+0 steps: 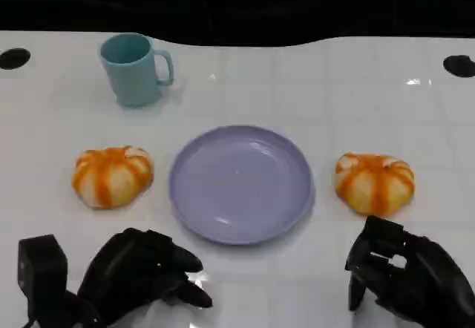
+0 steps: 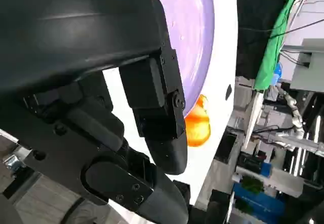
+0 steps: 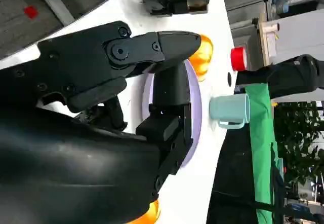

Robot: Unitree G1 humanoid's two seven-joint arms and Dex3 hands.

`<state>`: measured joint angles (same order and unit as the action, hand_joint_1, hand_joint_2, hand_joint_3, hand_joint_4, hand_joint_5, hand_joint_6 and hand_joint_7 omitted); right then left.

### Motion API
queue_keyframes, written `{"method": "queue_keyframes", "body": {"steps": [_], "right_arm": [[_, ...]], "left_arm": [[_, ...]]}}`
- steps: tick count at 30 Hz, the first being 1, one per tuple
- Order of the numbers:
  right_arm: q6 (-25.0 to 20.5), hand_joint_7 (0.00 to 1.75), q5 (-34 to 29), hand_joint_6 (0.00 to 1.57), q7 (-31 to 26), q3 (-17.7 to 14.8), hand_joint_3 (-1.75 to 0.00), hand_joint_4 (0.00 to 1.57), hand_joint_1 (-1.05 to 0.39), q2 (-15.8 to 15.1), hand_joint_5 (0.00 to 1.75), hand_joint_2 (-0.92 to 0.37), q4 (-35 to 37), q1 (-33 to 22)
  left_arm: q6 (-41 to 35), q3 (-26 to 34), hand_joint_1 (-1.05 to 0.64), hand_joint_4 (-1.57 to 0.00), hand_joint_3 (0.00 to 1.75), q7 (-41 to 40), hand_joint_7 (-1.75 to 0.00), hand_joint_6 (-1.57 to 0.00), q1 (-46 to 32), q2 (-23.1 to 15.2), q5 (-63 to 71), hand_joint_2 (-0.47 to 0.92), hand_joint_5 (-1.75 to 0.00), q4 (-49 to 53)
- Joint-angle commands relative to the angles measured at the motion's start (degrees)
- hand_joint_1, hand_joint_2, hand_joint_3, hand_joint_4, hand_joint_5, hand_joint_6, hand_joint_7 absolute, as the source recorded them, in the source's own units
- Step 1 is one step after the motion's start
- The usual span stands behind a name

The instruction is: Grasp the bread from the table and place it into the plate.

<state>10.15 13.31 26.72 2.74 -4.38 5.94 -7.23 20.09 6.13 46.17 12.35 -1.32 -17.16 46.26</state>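
On the left side of the white table (image 1: 297,83) I see my left hand (image 1: 137,272) near the front edge. It hovers a little above the table, its fingers are curled a little inward and apart, and it holds nothing. Just beyond it lies the left bread (image 1: 113,176), a round orange and white bun, sitting on the table beside the plate and not touching it. Further back on the same side stands a light blue mug (image 1: 135,69), upright, with the handle pointing to the right.

In the middle is the lilac plate (image 1: 241,183), and nothing lies in it. From the left wrist view I see the plate's surface past my fingers (image 2: 162,117).

To the right of the plate lies the right bread (image 1: 375,182), also on the table, close to the rim but apart from it. My right hand (image 1: 408,280) is just in front of this bun, near the edge, with the fingers bent and separated, gripping nothing. It does not touch the bun.
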Motion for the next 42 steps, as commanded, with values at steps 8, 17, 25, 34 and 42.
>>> {"method": "queue_keyframes", "body": {"steps": [8, 17, 25, 34, 42], "right_arm": [[-0.2, 1.5, 0.5, 0.64, 0.0, -0.5, -0.22, 0.75, -0.55, -0.4, 1.75, -0.92, -0.1, 0.1], [0.0, 1.51, 0.3, 0.64, -0.1, -0.5, -0.22, 0.75, -0.55, -0.3, 1.75, -0.92, 0.1, 0.1], [0.3, 1.49, 0.4, 0.64, 0.1, -0.7, -0.22, 0.76, -0.54, -0.3, 1.75, -0.92, 0.5, 0.3], [9.0, 1.34, -4.5, 0.53, -2.7, -1.1, -0.25, 0.6, -0.52, -0.6, 1.75, -0.92, 0.8, 1.9], [17.4, 0.67, -12.9, 0.44, -6.2, -2.3, -0.22, 0.4, -0.47, -5.3, 1.24, -0.92, 3.4, 6.5]], "left_arm": [[0.0, 0.2, -1.05, -1.57, 0.0, -0.3, 0.0, -1.57, -0.1, -1.0, 0.4, 0.74, -0.19, -0.2], [-0.1, 0.2, -1.05, -1.57, 0.0, -0.2, 0.0, -1.56, 0.1, -1.0, 0.3, 0.73, -0.18, -0.1], [0.4, 0.2, -1.05, -1.57, 0.0, -0.3, 0.0, -1.56, 0.1, -0.9, 0.4, 0.73, -0.17, 0.1], [-0.1, 0.3, -1.05, -1.57, 0.0, 0.0, 0.0, -1.56, 0.3, -0.6, 0.1, 0.72, -0.17, 0.3], [0.0, 0.2, -1.05, -1.57, 0.0, -0.4, 0.0, -1.56, 0.5, -0.5, 0.3, 0.72, -0.18, 0.7]]}}
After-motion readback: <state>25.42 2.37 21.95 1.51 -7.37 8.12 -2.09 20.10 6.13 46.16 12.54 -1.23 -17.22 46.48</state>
